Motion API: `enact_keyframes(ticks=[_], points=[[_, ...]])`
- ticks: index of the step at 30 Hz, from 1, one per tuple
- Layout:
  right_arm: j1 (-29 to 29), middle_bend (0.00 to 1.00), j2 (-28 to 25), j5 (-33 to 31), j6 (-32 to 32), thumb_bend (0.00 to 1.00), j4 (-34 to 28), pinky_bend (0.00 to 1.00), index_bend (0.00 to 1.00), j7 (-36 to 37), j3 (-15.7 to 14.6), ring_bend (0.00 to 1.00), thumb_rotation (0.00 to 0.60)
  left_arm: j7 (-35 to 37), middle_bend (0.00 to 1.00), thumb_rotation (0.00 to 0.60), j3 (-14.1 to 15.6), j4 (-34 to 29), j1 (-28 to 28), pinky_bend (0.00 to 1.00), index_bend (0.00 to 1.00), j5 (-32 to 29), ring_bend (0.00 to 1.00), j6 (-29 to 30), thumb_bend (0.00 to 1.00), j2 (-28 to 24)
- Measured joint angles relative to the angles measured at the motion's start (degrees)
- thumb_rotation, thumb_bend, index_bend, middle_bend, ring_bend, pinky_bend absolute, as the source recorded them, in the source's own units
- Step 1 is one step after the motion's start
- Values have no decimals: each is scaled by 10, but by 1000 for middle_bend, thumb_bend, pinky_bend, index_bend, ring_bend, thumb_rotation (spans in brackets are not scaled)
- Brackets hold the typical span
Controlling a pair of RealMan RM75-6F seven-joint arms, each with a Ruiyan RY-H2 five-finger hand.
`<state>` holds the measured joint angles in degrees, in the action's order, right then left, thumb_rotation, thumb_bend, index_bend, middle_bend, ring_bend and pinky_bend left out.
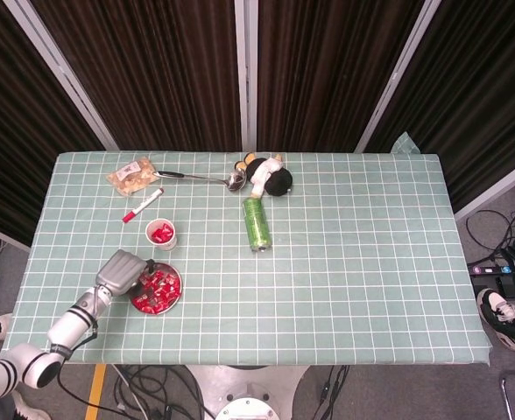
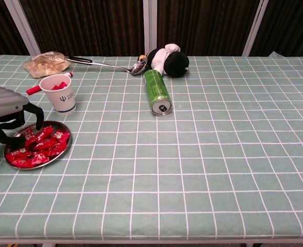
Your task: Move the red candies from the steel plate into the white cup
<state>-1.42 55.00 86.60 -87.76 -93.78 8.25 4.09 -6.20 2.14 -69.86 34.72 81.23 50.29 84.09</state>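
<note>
Left hand (image 2: 10, 114) sits over the left side of the plate (image 2: 63, 150), fingers (image 2: 38, 116) curled down with tips among the candies (image 2: 43, 144). Can't tell whether anything is actually pinched. In the head view the hand (image 1: 124, 271) covers the plate's (image 1: 175, 293) left edge.

Candies: small red glossy wrapped pieces, heaped loosely and filling the shallow round steel plate near the front-left of the table (image 2: 218, 154). Same pile shows in the head view (image 1: 159, 290).

Cup (image 2: 59, 92): white, upright, dark logo on the side, just behind the plate and not touching it. It holds a few red candies, visible from above (image 1: 162, 233).

Behind the cup: a red-capped marker (image 1: 142, 206) and a clear bag of pale snacks (image 2: 46, 64), with a steel ladle (image 2: 110, 66) running right from the bag.

Further right, a green can (image 2: 157, 92) lies on its side, open end facing front. A black-and-white plush (image 2: 169, 60) sits just behind it, by the ladle bowl.

Right hand not in either view.
</note>
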Motion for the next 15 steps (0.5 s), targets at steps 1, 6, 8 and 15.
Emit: enact_keyframes(ticks=[1,6,8,15], points=[[0,60,0,0,0,199,0,145,17,0,0,0,600,-3,1000,600,0,1,0,1000,487,-1,926,-1,327,0],[0,60,0,-1,1,198,0,144,17,-1,0,0,600,-3,1000,600,-3,-6,-3,1000,485,-7,924,1,321,-5],[0,59,0,-1,1,198,0,144,17,-1,0,0,600,-5,1000,600,-4,-12,-5,1000,483,-7,923,6,318,-9],[0,60,1,-1,1,199,0,146,17,-1,1,0,600,-5,1000,600,0,-2,-6,1000,483,-7,922,-3,310,-3]])
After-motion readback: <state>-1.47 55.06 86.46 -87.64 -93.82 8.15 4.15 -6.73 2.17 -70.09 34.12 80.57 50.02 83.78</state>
